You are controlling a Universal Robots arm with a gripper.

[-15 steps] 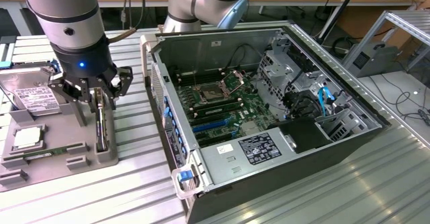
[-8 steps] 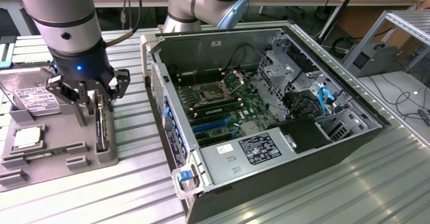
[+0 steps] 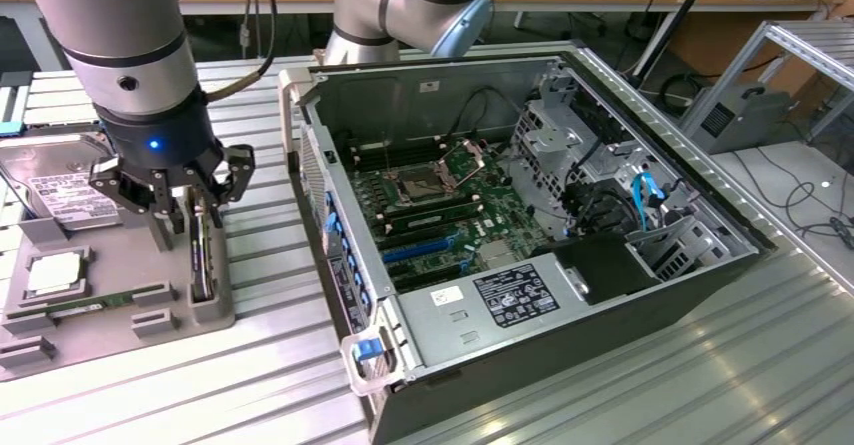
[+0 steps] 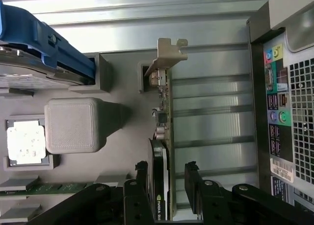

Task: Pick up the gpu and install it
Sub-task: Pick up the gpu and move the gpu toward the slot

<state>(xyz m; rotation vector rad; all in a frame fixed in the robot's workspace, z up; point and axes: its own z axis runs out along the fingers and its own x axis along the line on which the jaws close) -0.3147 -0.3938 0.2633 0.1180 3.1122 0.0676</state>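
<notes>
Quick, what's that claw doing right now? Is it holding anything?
Gripper: open, with its jaws on either side of the gpu, not closed on it; holding nothing.

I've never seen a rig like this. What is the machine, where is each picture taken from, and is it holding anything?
The machine is a robot arm ending in a two-fingered gripper. One picture comes from a camera off the arm, overlooking the whole scene; the other from a camera on the wrist. A grey tray holds computer parts: a hard drive, a processor chip, a memory stick and the gpu, standing on edge. Beside it is an open computer case. The gripper is open, with one of its fingers on each side of the gpu, so nothing is gripped.
</notes>
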